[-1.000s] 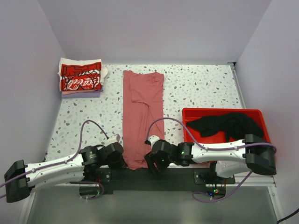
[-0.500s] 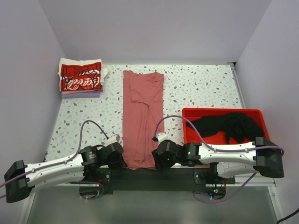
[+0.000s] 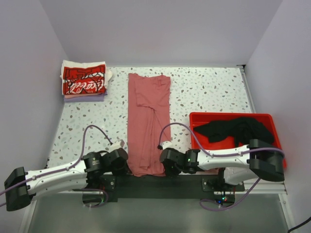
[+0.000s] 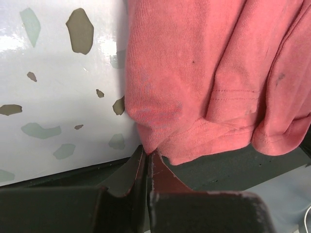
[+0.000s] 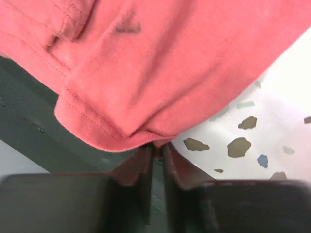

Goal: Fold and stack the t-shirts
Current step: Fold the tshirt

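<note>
Dusty-red shirt (image 3: 148, 121) lengthwise mid-table; black shirt (image 3: 238, 130) crumpled; folded stack (image 3: 83, 81) far-left.

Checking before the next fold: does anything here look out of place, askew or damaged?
Two things. The black t-shirt lies crumpled in the red bin, not folded. The dusty-red t-shirt has a small dark smudge near the hem corner pinched by the right pincer. Nothing else stands out.

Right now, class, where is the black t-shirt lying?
In the top view, the black t-shirt lies bunched inside the red bin at the table's near right, to the right of the spread dusty-red t-shirt.
</note>
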`<state>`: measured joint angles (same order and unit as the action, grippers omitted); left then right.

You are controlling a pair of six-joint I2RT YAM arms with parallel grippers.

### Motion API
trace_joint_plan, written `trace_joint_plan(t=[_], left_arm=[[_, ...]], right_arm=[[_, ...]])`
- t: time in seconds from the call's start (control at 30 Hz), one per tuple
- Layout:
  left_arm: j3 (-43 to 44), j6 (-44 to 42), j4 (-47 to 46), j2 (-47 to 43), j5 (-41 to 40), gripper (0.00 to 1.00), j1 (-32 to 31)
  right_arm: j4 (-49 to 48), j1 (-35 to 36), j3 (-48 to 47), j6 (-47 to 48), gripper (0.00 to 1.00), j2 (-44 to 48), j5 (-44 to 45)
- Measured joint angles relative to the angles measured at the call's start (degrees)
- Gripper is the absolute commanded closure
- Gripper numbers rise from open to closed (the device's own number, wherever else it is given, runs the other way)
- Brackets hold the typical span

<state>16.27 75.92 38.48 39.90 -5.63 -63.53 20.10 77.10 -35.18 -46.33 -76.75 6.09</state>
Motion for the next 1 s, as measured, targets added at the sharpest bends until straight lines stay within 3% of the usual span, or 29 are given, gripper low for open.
trace_joint_plan(t=[0.03, 0.3, 0.6, 0.87, 1.0], left_arm=[[0.02, 0.00, 0.07, 0.00, -0.09, 1.00, 0.02], [4.44, -0.59, 1.53, 0.15, -3.34, 1.00, 0.00], [17.33, -4.24, 1.42, 8.00, -16.57, 1.00, 0.46], [24.20, -15.43, -6.95, 18.53, -18.75, 1.00, 14.62], [27.89, -19.87, -9.53, 23.39, -18.73, 1.00, 18.27]], right_arm=[[-0.20, -0.11, -0.02, -0.22, 0.98, -0.20, 0.35], [4.22, -1.42, -2.47, 0.35, 1.00, 0.79, 2.67], [6.84, -14.95, -11.32, 8.61, 1.00, 4.22, 6.58], [6.05, -23.67, -19.63, 15.02, 1.00, -0.63, 7.50], [6.05, -27.89, -23.76, 17.31, 1.00, -4.85, 7.26]])
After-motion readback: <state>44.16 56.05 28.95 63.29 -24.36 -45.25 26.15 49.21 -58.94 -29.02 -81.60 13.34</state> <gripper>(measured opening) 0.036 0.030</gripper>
